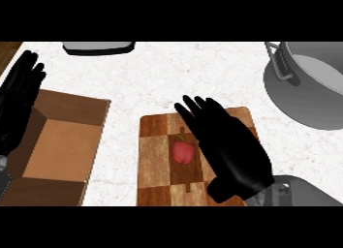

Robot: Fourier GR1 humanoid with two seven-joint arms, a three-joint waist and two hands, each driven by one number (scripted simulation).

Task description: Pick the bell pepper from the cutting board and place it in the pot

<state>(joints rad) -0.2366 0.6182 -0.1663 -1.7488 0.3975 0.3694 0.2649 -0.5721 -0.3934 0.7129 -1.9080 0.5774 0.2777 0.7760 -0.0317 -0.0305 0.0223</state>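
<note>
Right hand [228, 145] hovers flat over the board [156, 160], fingers straight, holding nothing.

Just to its left the pepper [182, 152] lies on the board, long axis running along the fingers, stem away from the wrist. Off the hand's right, beyond its fingertips, sits the pot [314, 82]. Left hand [13, 97] rests open at the left edge of the view.

Even bright light, faint shadows, no glare.
</note>
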